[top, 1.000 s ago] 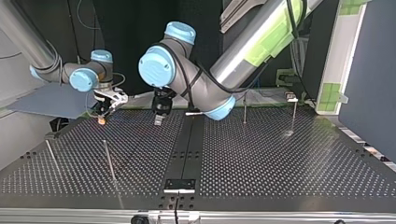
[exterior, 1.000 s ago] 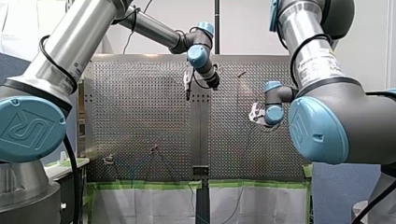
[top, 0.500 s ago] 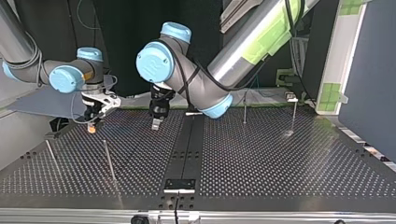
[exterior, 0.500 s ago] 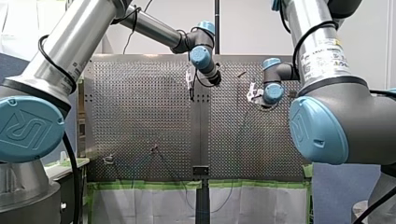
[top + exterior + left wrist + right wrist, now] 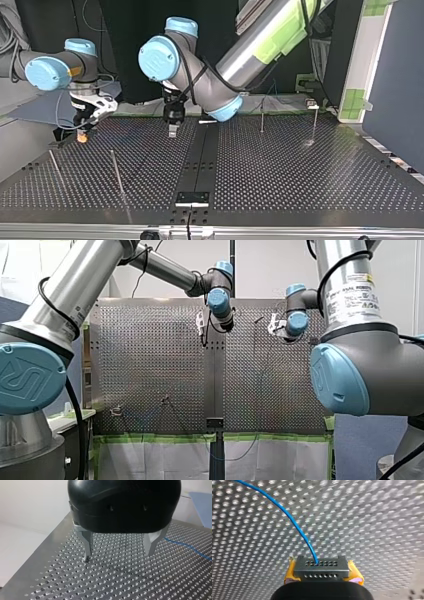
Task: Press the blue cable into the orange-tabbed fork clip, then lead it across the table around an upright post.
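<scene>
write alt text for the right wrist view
A blue cable runs out from my right gripper, which is shut on a grey block with the cable's end in it between yellow pads. The cable curves away ahead of the gripper over the perforated table.

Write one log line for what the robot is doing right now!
left end effector: open, empty, over table | right end effector: shut on grey block with blue cable
</scene>
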You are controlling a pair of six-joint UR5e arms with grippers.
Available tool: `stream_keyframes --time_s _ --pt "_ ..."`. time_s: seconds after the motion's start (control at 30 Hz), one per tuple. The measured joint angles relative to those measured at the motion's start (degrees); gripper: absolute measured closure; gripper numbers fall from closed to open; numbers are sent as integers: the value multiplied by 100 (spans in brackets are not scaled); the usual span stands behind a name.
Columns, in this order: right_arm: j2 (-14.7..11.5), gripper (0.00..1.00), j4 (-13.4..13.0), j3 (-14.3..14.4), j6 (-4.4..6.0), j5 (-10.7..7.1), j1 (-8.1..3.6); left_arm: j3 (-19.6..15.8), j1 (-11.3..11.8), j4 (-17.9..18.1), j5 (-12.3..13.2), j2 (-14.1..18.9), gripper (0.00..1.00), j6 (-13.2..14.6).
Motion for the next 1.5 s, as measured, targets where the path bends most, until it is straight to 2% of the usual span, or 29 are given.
stream_keyframes --time_s 0.1,0.2,0.37,0.6,0.73,0.83,0.93,1.13,1.37,1.5 --pt "-190 100 57 -4 -58 1 34 0 -60 52 -152 0 1 -89" --pt "-382 100 104 -32 -72 1 51 0 -115 101 -194 0 1 -215" --pt "-685 100 134 -78 -54 1 49 0 -219 117 -169 0 1 -409" --pt "-1113 100 214 -141 -38 1 -2 0 -288 148 -51 0 1 -471" --pt "-1324 100 309 -82 -77 4 -15 1 -291 170 -36 0 1 -473" --pt "-1410 100 345 37 -152 64 -26 0 -292 161 -34 0 1 -470" --pt "-1432 100 357 176 -280 204 -37 0 -293 145 -33 0 1 -471" --pt "-1475 100 442 265 -470 325 26 0 -304 194 24 0 1 -594" --pt "-1624 100 473 268 -511 312 72 2 -354 416 336 0 1 -928" --pt "-1635 100 474 271 -502 212 100 2 -364 450 562 0 1 -1156"
